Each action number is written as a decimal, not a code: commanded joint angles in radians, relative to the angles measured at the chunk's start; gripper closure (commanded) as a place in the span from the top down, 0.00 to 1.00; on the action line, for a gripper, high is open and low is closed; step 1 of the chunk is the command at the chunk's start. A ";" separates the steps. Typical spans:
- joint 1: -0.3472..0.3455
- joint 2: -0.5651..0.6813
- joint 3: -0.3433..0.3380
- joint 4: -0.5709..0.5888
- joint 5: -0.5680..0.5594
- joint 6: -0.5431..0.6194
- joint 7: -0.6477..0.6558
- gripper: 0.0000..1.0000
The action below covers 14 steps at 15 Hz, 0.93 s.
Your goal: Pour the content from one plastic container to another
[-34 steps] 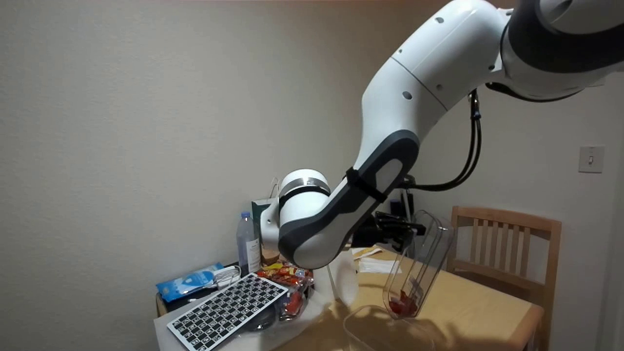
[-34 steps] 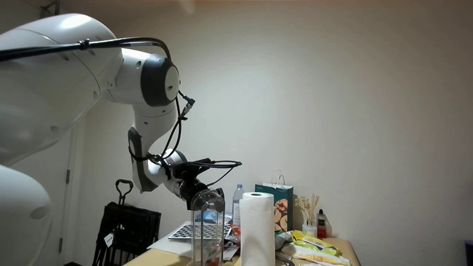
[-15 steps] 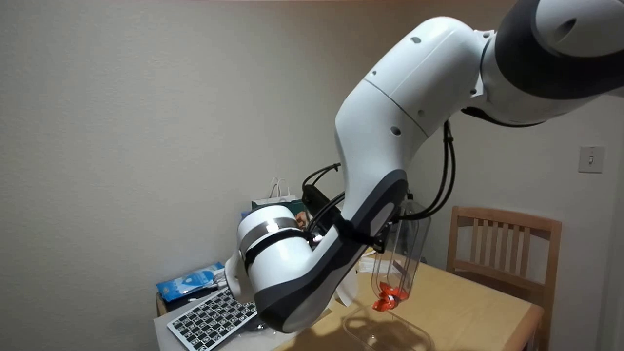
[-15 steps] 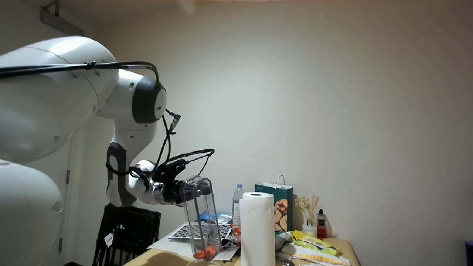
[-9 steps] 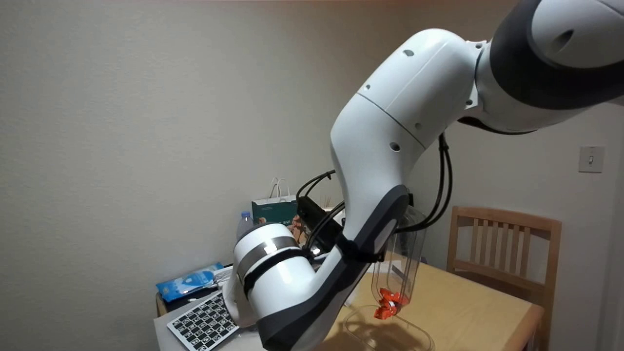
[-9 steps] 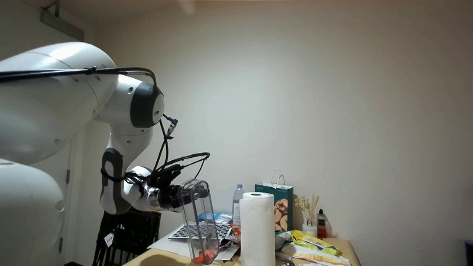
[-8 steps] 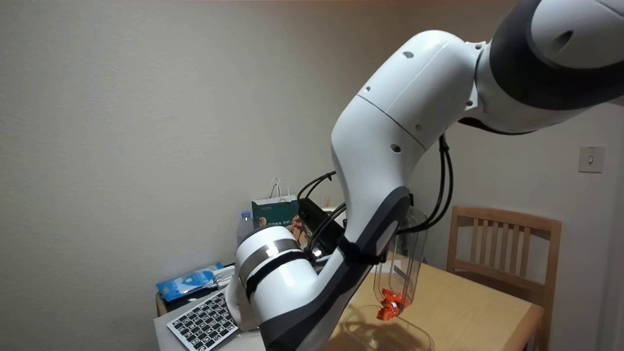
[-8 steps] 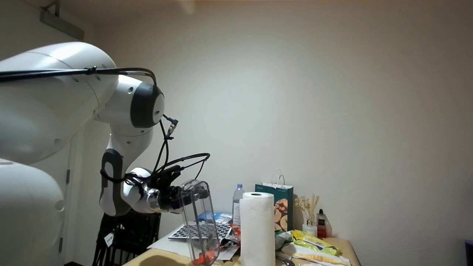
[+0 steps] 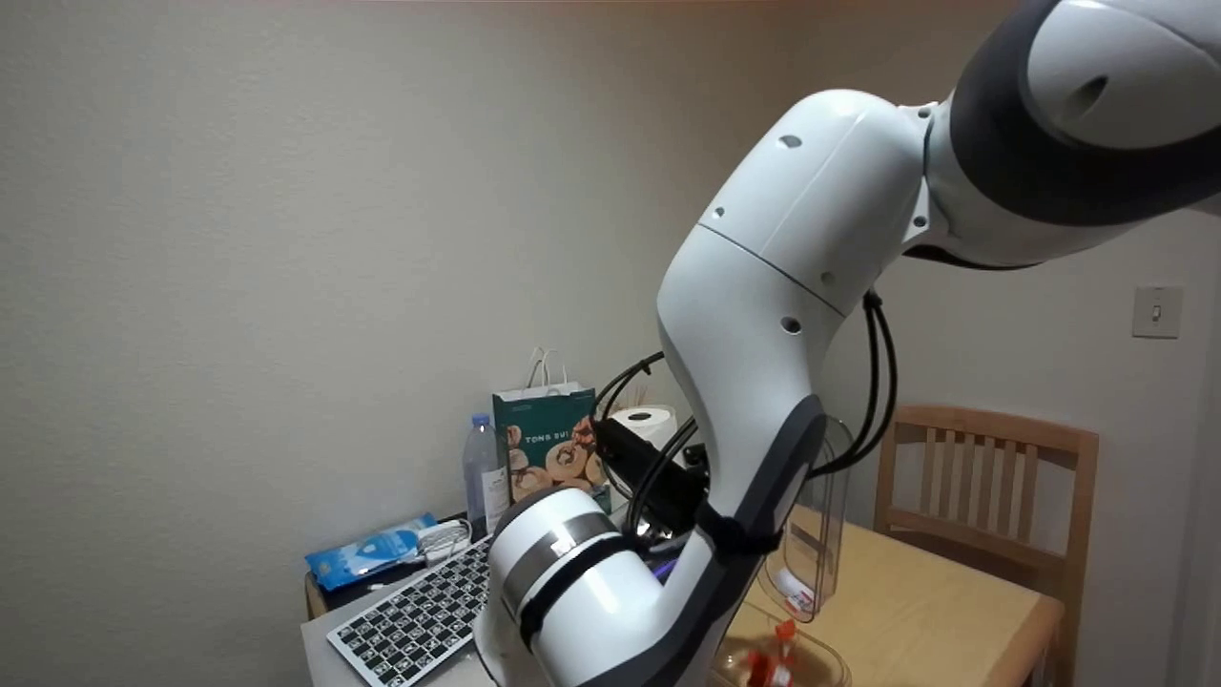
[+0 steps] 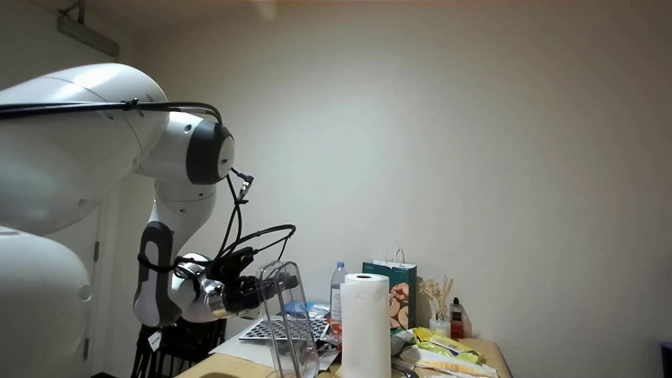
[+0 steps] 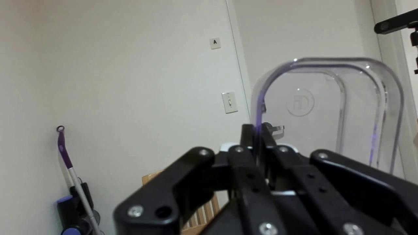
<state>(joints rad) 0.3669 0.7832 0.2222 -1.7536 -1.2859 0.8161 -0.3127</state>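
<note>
This looks like a home: in an exterior view a slatted wooden chair (image 9: 983, 538) stands by a wooden table (image 9: 935, 592) at four o'clock, with a light switch (image 9: 1156, 313) at three. In an exterior view a paper towel roll (image 10: 366, 325) shows at six, a green paper bag (image 10: 403, 299) at five, and dried flowers (image 10: 430, 289) between four and five. In the wrist view, what looks like a stick vacuum (image 11: 80, 192) stands at eight.

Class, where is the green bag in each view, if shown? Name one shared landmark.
In an exterior view: green bag, just left of centre, partly behind the arm.
In an exterior view: green bag, just right of centre, partly behind paper-towel roll.
Wrist view: not shown.
Shared landmark: clear container, held by tool.
</note>
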 commanded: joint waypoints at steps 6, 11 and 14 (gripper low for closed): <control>0.014 -0.021 0.015 -0.088 -0.160 -0.028 -0.041 0.05; 0.036 -0.021 0.011 -0.113 -0.265 -0.032 -0.035 0.05; 0.020 -0.023 0.028 -0.069 -0.233 -0.011 -0.033 0.06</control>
<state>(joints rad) 0.4018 0.7834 0.2337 -1.8285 -1.5225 0.8140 -0.3160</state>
